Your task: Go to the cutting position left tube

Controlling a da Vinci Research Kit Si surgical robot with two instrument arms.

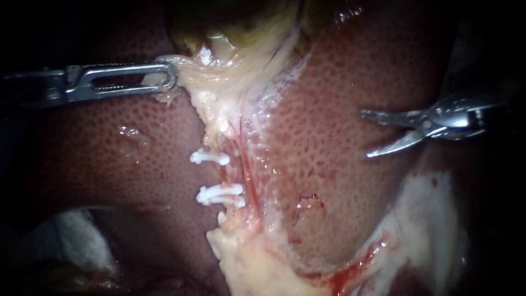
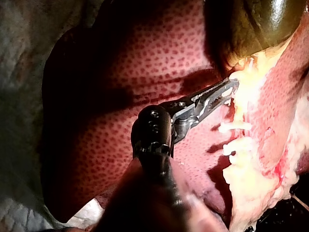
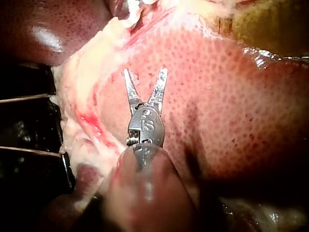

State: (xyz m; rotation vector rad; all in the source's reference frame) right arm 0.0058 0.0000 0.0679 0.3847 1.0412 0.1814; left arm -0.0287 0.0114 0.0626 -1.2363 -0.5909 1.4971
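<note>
**Now, open jaws are being readied for the clipped left tube**

Pale tissue (image 1: 203, 71) just under the gallbladder (image 1: 235, 22) is being gripped between the closed-down jaws of the left instrument (image 1: 171, 75). It is being held out toward the left of the endoscope view, seemingly so that the strands below are being stretched straight and raised off the liver (image 1: 339, 104).

The left tube (image 1: 223, 174) is being shown running down the middle of that view. It is being crossed by an upper clip (image 1: 210, 158) and a lower pair of clips (image 1: 222, 194). The bare stretch between them is being judged the likely cutting place. A thinner red tube (image 1: 247, 175) is being seen just beside it on the right, unclipped as far as can be told.

The right instrument (image 1: 366, 134) is being held above the liver, well apart from both tubes. Its two slim, blade-like jaws are being shown spread wide, with nothing between them. That open stance is being read as readiness to straddle the left tube once the tip is brought across. Care is being called for so that neither the red tube nor a clip is caught.

A patch of gauze (image 1: 71, 235) is being seen at the lower left. No brand, label or legible writing is being shown on tissue, clips or gauze.
</note>
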